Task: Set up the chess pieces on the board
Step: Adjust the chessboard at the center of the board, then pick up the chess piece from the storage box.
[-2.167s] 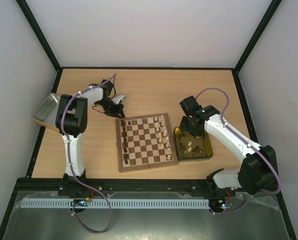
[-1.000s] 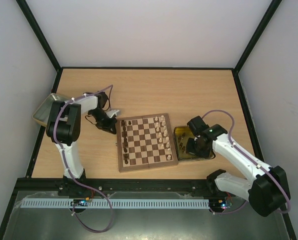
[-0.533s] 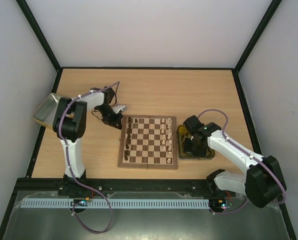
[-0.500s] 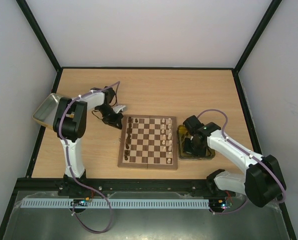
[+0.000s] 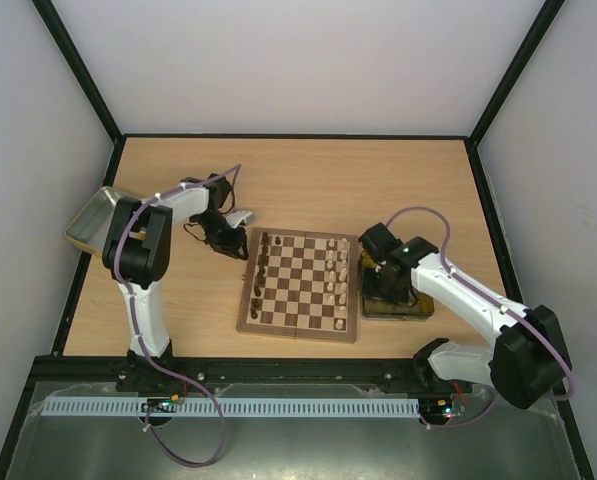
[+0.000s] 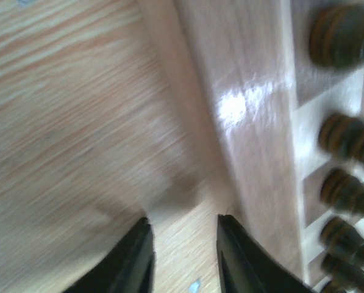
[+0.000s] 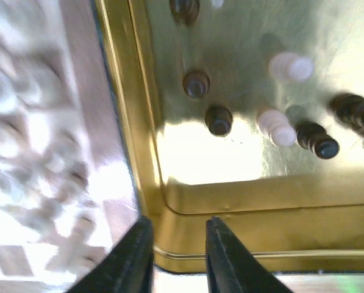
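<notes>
The board [image 5: 298, 332] lies square between the arms. Dark chess pieces [image 5: 261, 270] line its left side and cream ones [image 5: 338, 275] its right. My left gripper [image 5: 228, 238] hangs low beside the board's far left corner. In the left wrist view it [image 6: 182, 227] is open a little over bare table, next to the board's border [image 6: 249, 91] and dark pieces [image 6: 343, 33]. My right gripper [image 5: 374, 264] is above the yellowish tray [image 5: 418, 308]. In the right wrist view it [image 7: 177, 231] stands slightly open over the tray's corner wall [image 7: 242, 238]. Loose dark pieces [image 7: 218, 119] and cream pieces [image 7: 288, 67] lie inside.
A grey metal tray [image 5: 88, 215] leans at the table's far left edge. Black frame rails and white walls border the table. The yellowish tray sits tight against the board's right edge.
The skewed board has been turned square and shifted right, and the yellowish tray with it. Both grippers have opened a little. The right gripper moved toward the tray's near side.
</notes>
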`<act>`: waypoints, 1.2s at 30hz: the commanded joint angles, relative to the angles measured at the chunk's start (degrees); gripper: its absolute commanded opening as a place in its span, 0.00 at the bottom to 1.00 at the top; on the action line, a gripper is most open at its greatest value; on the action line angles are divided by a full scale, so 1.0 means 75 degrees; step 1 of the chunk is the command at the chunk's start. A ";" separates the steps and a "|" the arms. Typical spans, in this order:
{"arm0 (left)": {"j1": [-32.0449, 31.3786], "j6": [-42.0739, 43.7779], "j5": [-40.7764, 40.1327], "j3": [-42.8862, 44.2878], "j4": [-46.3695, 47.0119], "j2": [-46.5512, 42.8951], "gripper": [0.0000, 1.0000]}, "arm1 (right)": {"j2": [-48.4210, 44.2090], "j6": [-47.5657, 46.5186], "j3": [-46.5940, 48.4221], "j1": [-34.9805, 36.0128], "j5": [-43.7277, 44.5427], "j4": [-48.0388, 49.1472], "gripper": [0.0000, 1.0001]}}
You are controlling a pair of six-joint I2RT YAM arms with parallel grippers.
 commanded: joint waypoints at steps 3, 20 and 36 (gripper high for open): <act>0.0399 0.0029 -0.1222 -0.0633 0.0054 -0.0628 0.66 | 0.0164 -0.0461 0.1427 -0.0234 0.0998 -0.0739 0.32; 0.1128 0.0101 -0.0619 -0.1619 0.0368 -0.1476 0.79 | 0.0519 -0.0840 0.2210 -0.0995 0.1340 -0.0336 0.28; 0.1146 0.0419 0.1431 -0.1857 -0.0081 -0.1421 0.14 | 0.2388 -0.0204 0.2911 -0.1790 0.0530 0.0533 0.23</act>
